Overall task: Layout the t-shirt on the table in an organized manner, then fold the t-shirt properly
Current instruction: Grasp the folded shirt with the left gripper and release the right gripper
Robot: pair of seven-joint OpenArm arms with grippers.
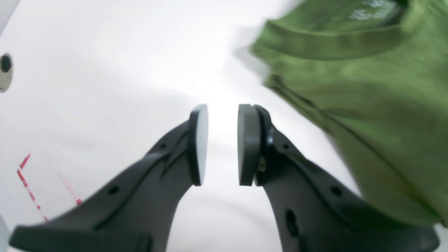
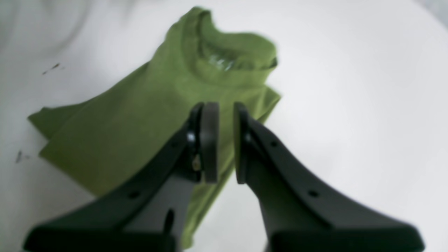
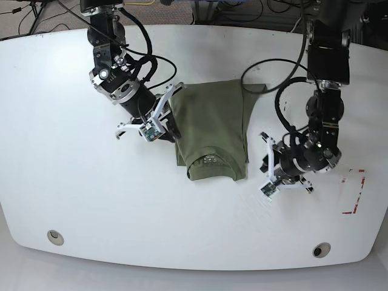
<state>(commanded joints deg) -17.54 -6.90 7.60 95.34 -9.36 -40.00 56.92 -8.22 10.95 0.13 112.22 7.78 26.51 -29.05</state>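
**Sides folded in, cross fold to come**

Left wrist: left gripper [image 1: 222, 144] empty, jaws slightly apart, beside the t-shirt [image 1: 367, 91]. Right wrist: right gripper [image 2: 225, 141] likewise, over its edge. Base: narrow strip mid-table [image 3: 73, 200]; next, probably grab an end

Dark cables [image 3: 36, 7] lie beyond the far edge.

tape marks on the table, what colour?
Red. The tape shows best in the base view, as a partial rectangle on the white table near the left gripper.
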